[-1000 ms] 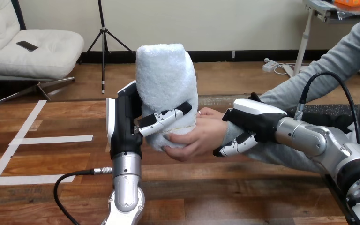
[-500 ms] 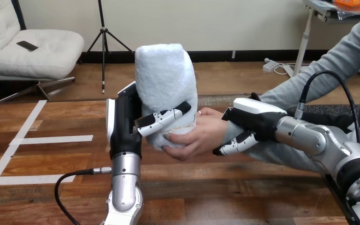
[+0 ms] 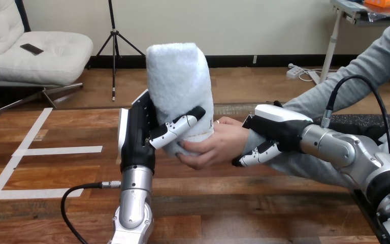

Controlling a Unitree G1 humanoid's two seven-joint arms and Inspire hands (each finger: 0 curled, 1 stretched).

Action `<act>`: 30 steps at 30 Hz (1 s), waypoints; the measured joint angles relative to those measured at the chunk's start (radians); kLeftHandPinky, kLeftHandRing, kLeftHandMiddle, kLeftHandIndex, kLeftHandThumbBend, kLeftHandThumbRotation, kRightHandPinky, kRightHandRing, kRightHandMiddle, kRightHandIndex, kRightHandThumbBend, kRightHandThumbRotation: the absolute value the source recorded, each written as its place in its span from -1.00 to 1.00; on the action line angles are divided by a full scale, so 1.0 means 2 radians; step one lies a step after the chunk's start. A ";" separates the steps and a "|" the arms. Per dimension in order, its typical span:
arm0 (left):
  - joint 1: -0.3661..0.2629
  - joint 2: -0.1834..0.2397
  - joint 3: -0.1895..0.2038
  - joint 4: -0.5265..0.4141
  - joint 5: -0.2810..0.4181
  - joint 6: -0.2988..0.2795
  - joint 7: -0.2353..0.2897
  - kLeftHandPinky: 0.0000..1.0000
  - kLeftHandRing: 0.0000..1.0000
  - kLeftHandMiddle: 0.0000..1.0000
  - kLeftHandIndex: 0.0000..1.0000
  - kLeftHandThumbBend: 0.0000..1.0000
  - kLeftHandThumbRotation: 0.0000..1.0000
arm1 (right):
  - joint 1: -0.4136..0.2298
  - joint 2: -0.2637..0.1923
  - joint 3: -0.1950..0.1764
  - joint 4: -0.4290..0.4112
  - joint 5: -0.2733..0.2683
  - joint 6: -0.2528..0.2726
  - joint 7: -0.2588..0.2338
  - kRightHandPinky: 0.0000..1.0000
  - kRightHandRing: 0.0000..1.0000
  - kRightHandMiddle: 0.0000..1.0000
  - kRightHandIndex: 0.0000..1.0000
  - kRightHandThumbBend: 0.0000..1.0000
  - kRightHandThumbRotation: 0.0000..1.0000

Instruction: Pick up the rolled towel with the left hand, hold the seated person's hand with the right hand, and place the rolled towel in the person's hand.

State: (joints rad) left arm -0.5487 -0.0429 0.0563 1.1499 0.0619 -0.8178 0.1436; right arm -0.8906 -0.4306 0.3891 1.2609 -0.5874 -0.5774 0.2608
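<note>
A pale blue rolled towel [image 3: 179, 86] stands upright above the table's middle. My left hand [image 3: 138, 136] is opening on its lower part, with a finger wrapped across its front. The person's hand [image 3: 214, 146] cups the towel's bottom from the right, fingers curled under and round it. My right hand [image 3: 274, 131] sits just behind that hand, its fingers curled round the person's wrist at the grey sleeve.
The wooden table [image 3: 56, 173] carries white tape lines [image 3: 56, 150] at the left. The person's grey-sleeved forearm [image 3: 335, 96] reaches in from the upper right. A black cable [image 3: 76, 193] loops beside my left forearm.
The towel, my left hand and the person's hand have lifted very slightly and tilted a little; my left hand is opening on the towel, and the grip on the wrist is unchanged.
</note>
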 measured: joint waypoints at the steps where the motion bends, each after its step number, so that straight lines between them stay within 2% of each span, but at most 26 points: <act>1: 0.000 0.000 0.000 0.000 -0.001 0.001 -0.002 0.72 0.83 0.85 0.84 1.00 0.63 | 0.000 0.000 0.000 0.000 0.000 0.000 0.000 -0.59 -0.52 -0.43 -0.44 0.11 -0.28; 6: 0.002 0.002 -0.001 -0.004 -0.002 0.003 -0.013 0.72 0.82 0.84 0.82 1.00 0.76 | -0.001 0.000 0.000 0.000 0.000 0.000 0.000 -0.61 -0.54 -0.45 -0.47 0.13 -0.29; 17: 0.016 0.000 -0.005 -0.030 0.000 0.006 -0.033 0.74 0.82 0.86 0.83 1.00 0.89 | -0.008 0.003 -0.001 0.000 0.001 -0.001 0.000 -0.59 -0.51 -0.43 -0.45 0.18 -0.32; 23: 0.029 -0.001 -0.005 -0.059 -0.001 0.010 -0.045 0.78 0.86 0.88 0.83 1.00 0.93 | -0.011 0.003 -0.001 0.000 0.002 -0.001 0.000 -0.53 -0.46 -0.38 -0.39 0.24 -0.25; 30: 0.048 0.001 -0.006 -0.102 -0.003 0.021 -0.061 0.85 0.90 0.90 0.84 1.00 0.96 | -0.012 0.002 -0.004 0.000 0.009 -0.001 0.000 -0.45 -0.37 -0.28 -0.28 0.46 -0.01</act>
State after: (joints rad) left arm -0.4532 -0.0414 0.0448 0.9454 0.0556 -0.7762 0.0208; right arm -0.9141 -0.4261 0.3817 1.2605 -0.5701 -0.5795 0.2600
